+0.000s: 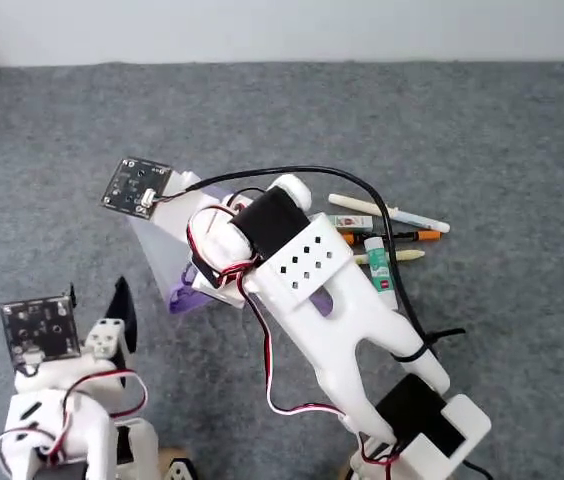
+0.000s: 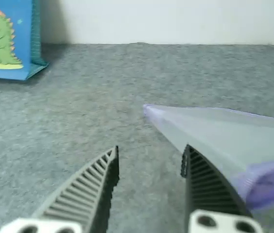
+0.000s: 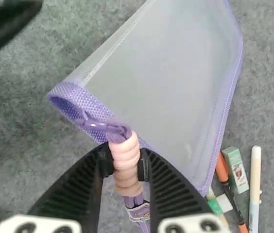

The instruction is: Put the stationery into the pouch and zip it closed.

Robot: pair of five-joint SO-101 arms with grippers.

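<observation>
Resting inside right pincer (image 3: 125, 151): zipper pull (image 3: 127, 167).

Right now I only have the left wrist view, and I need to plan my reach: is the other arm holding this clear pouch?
Observer: Yes. The right arm's fingers are shut on the pink ribbed pull at the zipper end of the pouch.
Operator: Where is the stationery?
Observer: Several pens lie in a loose pile on the grey carpet, on the side of the pouch away from your arm.
Operator: Is anything inside?
Observer: Nothing shows through its clear side. An orange pen and a small green box lie outside, by its edge.
</observation>
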